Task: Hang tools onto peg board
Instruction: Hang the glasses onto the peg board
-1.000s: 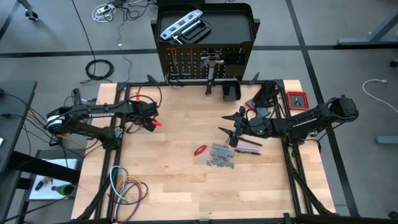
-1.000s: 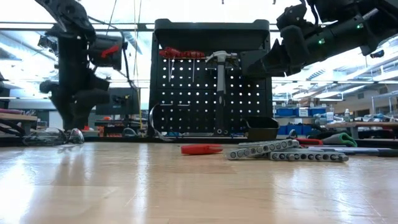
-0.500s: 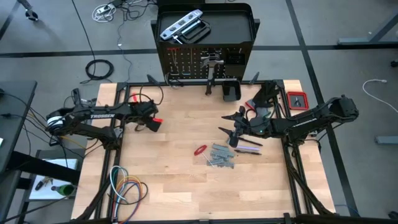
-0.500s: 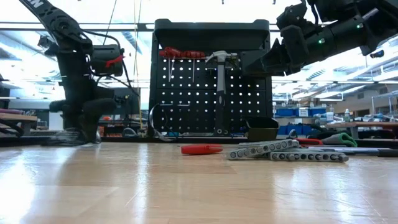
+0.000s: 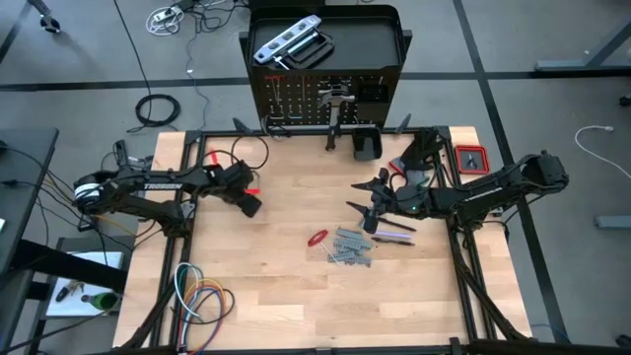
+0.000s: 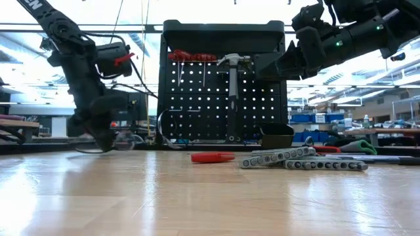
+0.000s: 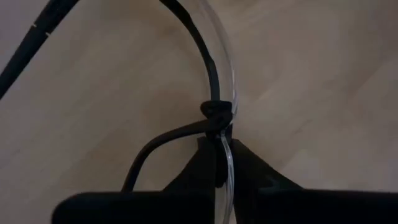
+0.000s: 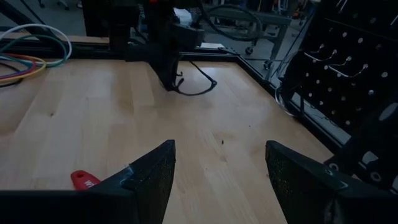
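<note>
1. The left gripper [image 7: 219, 165] is closed on a pair of clear safety glasses [image 7: 214, 93], low over the table's [image 5: 286, 296] left part.
2. The glasses' frame runs away from the fingers.
3. The peg board [image 5: 325, 99] stands at the far edge, well apart.
4. The right gripper [image 8: 219, 165] is open near the grey perforated bars.

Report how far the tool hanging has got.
Done: a steel hammer and red-handled tools hang on the black perforated peg board. In hand: the left tool is clamped on clear black-framed safety glasses. Left: grey perforated bars and red pliers lie on the table; the right tool hangs open.
</note>
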`<state>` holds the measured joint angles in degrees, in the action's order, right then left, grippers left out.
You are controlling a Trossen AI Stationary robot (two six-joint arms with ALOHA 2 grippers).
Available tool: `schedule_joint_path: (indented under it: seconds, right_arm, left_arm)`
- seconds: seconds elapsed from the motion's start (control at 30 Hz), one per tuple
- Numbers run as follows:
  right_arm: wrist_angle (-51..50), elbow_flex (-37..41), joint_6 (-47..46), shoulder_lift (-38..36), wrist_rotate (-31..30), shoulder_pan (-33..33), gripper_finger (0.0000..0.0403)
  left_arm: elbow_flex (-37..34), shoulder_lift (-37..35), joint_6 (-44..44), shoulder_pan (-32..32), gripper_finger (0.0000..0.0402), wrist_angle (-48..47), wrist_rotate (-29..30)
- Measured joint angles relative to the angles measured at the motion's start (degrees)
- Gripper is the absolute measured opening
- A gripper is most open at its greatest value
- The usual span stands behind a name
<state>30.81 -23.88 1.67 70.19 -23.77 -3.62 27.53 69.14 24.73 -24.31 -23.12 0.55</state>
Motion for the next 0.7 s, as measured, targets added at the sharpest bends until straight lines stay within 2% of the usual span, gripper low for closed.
schedule_joint_path:
  seconds: [0.13,0.2,0.3,0.43,0.57,0.7]
  right_arm:
    - [-0.52,0.0,0.03,0.0,-0.31,0.01,0.0254]
    - [-1.03,0.0,0.21,0.0,-0.44,0.27,0.0254]
    - [-1.29,0.0,0.23,0.0,-0.44,0.68,0.0254]
    - [-0.73,-0.01,-1.87,0.0,0.39,2.05,0.0254]
    - [1.53,-0.7,-0.95,0.0,1.17,4.06,0.0254]
    - [-2.32,-6.52,4.24,0.02,2.86,7.05,0.0254]
  left_arm:
    - [2.18,-0.53,-0.64,1.19,0.0023,4.43,-1.65]
    - [3.13,-0.85,-2.53,2.53,0.0021,10.71,-3.93]
    - [3.42,-1.27,-6.66,5.75,0.0021,25.06,-5.72]
    - [1.14,0.48,-16.28,9.85,0.0021,48.02,-1.72]
    - [-0.91,5.64,-22.56,11.07,0.0021,67.7,0.82]
    - [0.04,8.92,-26.81,9.78,0.0021,80.39,-7.21]
